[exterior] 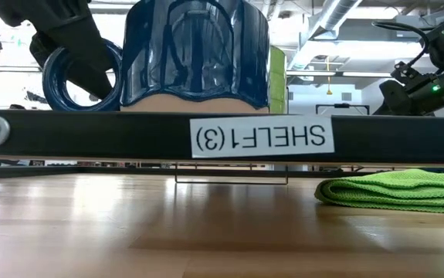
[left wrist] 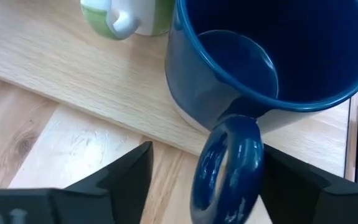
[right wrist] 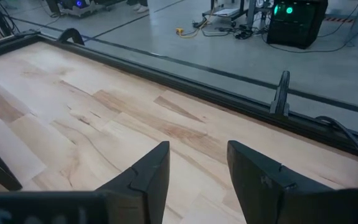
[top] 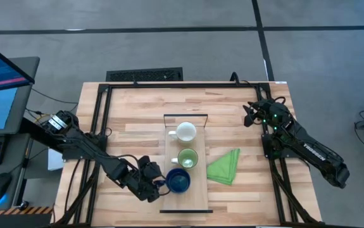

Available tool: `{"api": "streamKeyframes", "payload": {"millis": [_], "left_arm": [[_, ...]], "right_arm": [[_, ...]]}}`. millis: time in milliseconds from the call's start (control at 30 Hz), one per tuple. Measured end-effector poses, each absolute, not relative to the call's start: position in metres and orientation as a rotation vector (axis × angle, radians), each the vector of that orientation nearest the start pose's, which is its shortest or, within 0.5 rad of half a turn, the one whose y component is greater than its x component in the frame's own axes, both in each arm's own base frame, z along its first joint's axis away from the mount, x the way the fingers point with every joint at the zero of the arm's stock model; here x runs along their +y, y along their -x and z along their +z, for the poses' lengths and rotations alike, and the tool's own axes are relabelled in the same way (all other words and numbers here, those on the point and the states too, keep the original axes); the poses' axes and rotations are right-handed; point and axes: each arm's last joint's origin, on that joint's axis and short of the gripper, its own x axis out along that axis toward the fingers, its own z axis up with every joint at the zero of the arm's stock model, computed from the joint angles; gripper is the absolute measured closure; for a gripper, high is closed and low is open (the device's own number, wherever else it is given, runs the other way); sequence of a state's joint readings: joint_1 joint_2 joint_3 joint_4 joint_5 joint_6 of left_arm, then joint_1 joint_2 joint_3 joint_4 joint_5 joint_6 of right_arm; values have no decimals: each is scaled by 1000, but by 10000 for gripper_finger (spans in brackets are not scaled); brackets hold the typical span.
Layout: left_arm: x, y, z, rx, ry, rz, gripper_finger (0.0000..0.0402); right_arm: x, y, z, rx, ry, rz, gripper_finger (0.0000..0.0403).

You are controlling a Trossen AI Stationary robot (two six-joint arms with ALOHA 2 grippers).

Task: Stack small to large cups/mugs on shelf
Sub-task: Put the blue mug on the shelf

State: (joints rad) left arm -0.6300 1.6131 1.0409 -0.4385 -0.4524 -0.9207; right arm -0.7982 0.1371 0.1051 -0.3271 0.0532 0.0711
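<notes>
The glossy dark blue ceramic mug [top: 178, 181], the widest of the three, stood upright on the long pale-wood shelf plank [top: 195, 198], with its rounded loop handle [left wrist: 227, 167] pointing straight back between the fingers of the left hand [top: 156, 184]. Those fingers [left wrist: 117, 175] stood apart on either side of the handle, with a gap visible at one side only, so the hand was not clamped on it. Just beyond the blue mug from that hand sat the light green glazed mug [top: 188, 158], and farther along the plank the small white mug [top: 185, 132], all three in a row and none stacked. A folded green cloth [top: 225, 166] lay on the wooden bench [top: 131, 124] on the far side of the shelf from the left hand. The right hand [top: 252, 114] hovered well away over a bare corner of the bench, its fingers [right wrist: 147, 174] apart and holding nothing. From the low camera the shelf's black frame bar [exterior: 90, 136] cut off the blue mug's base, and the white mug and most of the green one were hidden behind it; the left wrist camera caught only a sliver of the green mug.
</notes>
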Motion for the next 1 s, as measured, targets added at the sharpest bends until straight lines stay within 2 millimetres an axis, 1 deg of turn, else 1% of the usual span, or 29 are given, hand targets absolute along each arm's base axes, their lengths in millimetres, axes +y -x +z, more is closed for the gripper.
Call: {"api": "streamKeyframes", "payload": {"millis": [133,567,800,933,1000], "left_arm": [[-178,-265,205,850,348,232,193],[-179,-266,206,855,349,211,357],[-180,-267,206,853,344,183,361],[-181,-267,207,860,357,172,344],[-182,-267,207,867,368,160,344]], "right_arm": [[-70,-66,158,315,-201,-855,221],[-70,-66,158,315,-201,-855,221],[-70,-66,158,315,-201,-854,221],[-70,-66,158,315,-201,-854,221],[-70,-66,158,315,-201,-854,221]]}}
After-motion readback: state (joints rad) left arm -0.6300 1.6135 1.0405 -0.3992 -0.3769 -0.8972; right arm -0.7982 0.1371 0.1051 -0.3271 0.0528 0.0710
